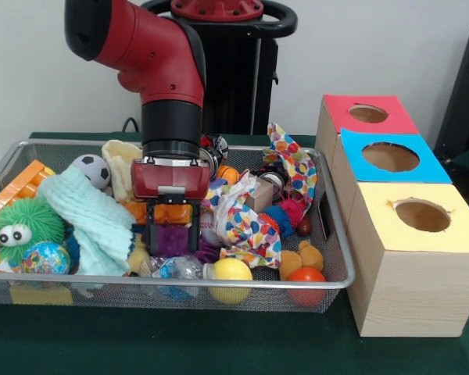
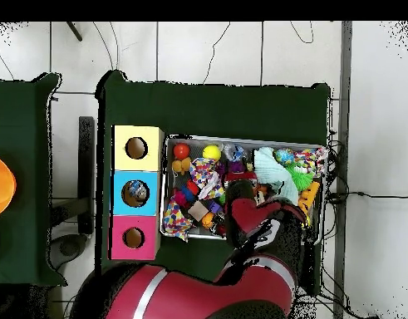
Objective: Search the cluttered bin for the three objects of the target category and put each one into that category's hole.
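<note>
Red and black arm (image 1: 152, 58) bends at an elbow joint high on the left, then drops straight down through a black wrist section to a red gripper housing. Gripper (image 1: 173, 238) points down, black fingers (image 1: 151, 237) spread apart, jaws parted. Overhead, the arm (image 2: 248, 220) reaches up from the bottom edge.

Front view: looks across the table from low and close, facing the arm (image 1: 152, 58); the wire bin (image 1: 332, 269) fills the lower left of the frame, the three boxes (image 1: 410, 258) the right
Overhead view: looks straight down from high up; the bin (image 2: 167, 191) and boxes (image 2: 115, 193) sit small at centre, the arm (image 2: 240, 274) at the bottom
Shared: bin, boxes, arm and green table (image 1: 180, 344), turned half round between the views
</note>
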Robot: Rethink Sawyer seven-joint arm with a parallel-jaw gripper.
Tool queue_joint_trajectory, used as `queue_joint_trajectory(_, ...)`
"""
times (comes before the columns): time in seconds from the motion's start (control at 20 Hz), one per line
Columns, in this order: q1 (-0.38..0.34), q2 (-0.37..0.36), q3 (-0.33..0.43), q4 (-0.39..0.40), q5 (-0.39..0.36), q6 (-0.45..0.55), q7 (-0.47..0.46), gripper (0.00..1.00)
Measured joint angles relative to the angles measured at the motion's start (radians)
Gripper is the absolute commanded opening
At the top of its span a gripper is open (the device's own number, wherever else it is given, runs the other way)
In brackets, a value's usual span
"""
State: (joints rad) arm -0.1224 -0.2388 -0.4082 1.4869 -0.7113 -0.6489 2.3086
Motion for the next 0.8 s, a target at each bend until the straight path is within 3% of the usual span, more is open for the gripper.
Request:
queue_joint_trajectory(0.35,0.028,0.008,-0.018,0.000,0.029,0.000,0.000,1.00)
queue_joint_trajectory(0.8,0.047,0.021,-0.019,-0.015,0.003,0.019,0.000,1.00)
